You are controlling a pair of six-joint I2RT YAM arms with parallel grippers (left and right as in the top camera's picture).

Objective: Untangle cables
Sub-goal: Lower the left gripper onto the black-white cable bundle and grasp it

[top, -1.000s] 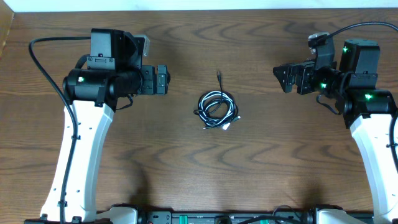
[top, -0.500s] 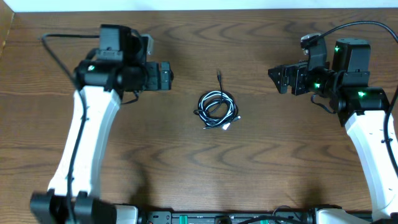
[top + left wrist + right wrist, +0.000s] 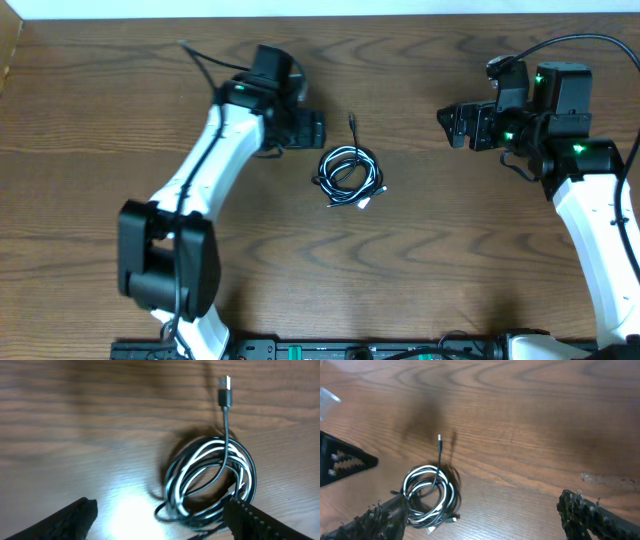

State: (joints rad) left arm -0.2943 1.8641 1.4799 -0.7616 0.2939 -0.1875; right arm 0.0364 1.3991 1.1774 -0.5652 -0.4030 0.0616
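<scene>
Black and white cables (image 3: 348, 172) lie coiled mid-frame on the table (image 3: 420, 270). The left gripper (image 3: 316, 130) hovers just upper-left of them, jaws released, likely for a grasp. The right gripper (image 3: 447, 123) also gapes empty.

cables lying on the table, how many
2: a black cable and a white cable, looped together in one coil at the centre. The overlapping loops could hide more.

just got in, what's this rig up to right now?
Two arms are set up to untangle the cables, a black and a white cord coiled together in the middle of the table. Nothing is gripped yet. The left tool hangs open just beside the coil. The right tool is open too, farther off on the other side. One black plug end sticks out of the coil.
</scene>
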